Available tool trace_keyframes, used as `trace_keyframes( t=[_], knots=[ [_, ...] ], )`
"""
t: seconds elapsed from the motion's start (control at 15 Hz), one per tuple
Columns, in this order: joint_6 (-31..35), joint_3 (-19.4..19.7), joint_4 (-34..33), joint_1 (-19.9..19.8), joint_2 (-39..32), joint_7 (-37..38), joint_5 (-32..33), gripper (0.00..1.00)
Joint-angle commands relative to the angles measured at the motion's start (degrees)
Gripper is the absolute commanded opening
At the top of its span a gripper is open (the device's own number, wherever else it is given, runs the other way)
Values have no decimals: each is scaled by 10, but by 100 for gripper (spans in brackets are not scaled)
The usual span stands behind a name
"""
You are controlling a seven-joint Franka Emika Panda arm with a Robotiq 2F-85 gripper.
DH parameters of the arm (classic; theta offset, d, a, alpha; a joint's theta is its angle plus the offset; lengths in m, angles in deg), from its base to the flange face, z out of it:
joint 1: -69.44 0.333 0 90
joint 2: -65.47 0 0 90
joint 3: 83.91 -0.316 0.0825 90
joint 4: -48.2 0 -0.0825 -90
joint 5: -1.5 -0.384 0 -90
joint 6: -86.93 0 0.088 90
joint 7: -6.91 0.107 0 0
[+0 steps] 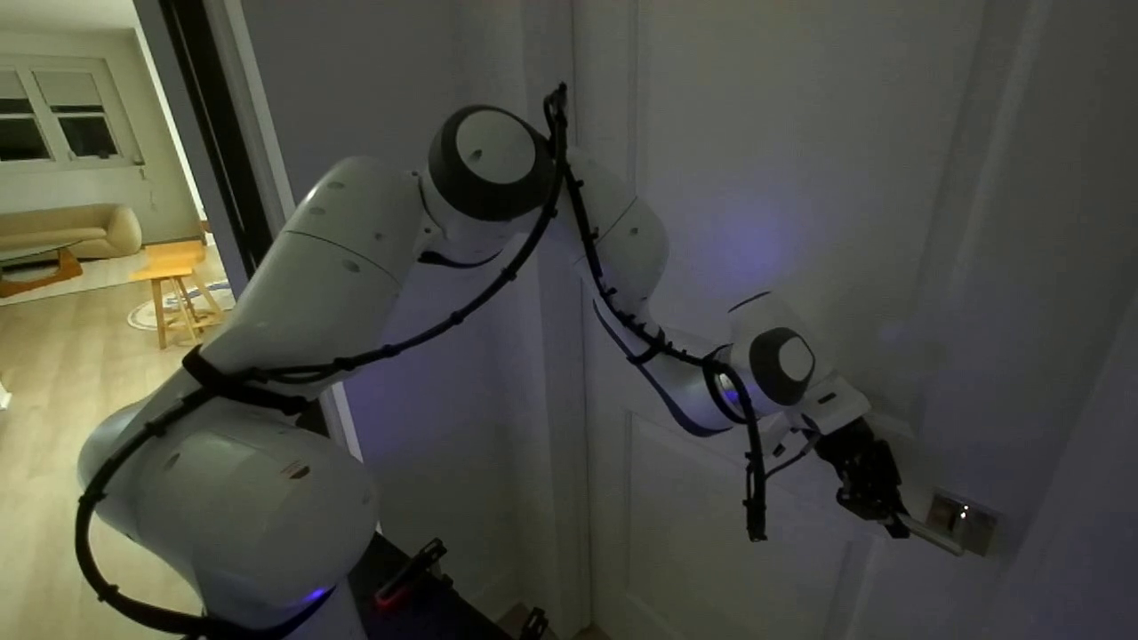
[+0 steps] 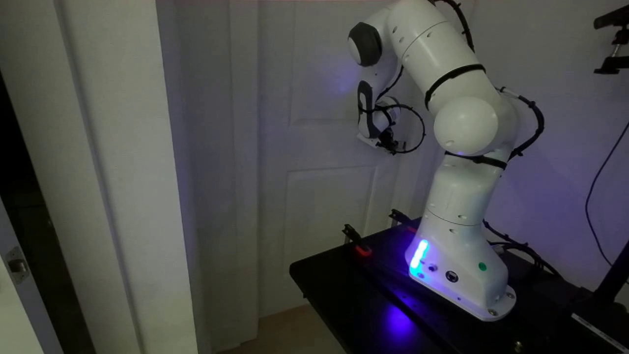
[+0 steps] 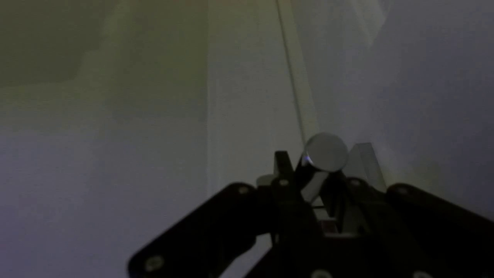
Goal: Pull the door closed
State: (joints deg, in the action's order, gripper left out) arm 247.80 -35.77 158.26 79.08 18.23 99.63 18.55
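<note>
The gripper [image 1: 896,524] is pinched tight on the handle [image 1: 933,537] of the door [image 1: 782,133]. In the wrist view its black fingers [image 3: 283,166] are close together, with the silver handle squeezed in between. The round end of the handle shows near the finger tips. The handle sticks out from a small silver plate [image 1: 981,531], and a bright dot shines on the plate. The door is tall and white, with raised panels. It stands up straight behind the arm [image 2: 464,108] in both exterior views. I cannot tell if it is all the way shut.

The arm is big and white. It stands on a black desk [image 2: 329,290], bends up high, then comes down to the handle. A long black hose [image 1: 444,324] is tied along it. A blue light [image 2: 419,254] glows at the bottom of the arm and shines on the desk. Two black clamps [image 2: 357,240] with red bits sit at the edge of the desk. A thin cord [image 2: 591,191] hangs by the wall [image 2: 540,64].

In an exterior view there is a bright room [image 1: 84,382] beside the arm. It has a tan sofa [image 1: 71,229], a wooden stool [image 1: 176,253] and a window [image 1: 67,111].
</note>
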Motion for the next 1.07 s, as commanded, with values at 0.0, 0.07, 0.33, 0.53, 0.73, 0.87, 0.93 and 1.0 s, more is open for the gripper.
trace_keyframes(
  t=[0.0, 0.07, 0.33, 0.53, 0.73, 0.87, 0.93, 1.0],
  knots=[
    [33, 9, 113, 24, 112, -99, 20, 6],
    [47, 8, 114, 21, 110, -98, 20, 6],
    [54, 7, 113, 16, 110, -100, 19, 6],
    [68, 2, 112, 4, 109, -104, 16, 6],
    [91, 3, 121, 1, 110, -118, 15, 6],
    [136, 1, 164, -7, 138, -162, 4, 6],
    [152, -2, 184, -14, 156, -172, 3, 6],
    [176, -12, 197, -29, 170, -174, 3, 6]
  ],
)
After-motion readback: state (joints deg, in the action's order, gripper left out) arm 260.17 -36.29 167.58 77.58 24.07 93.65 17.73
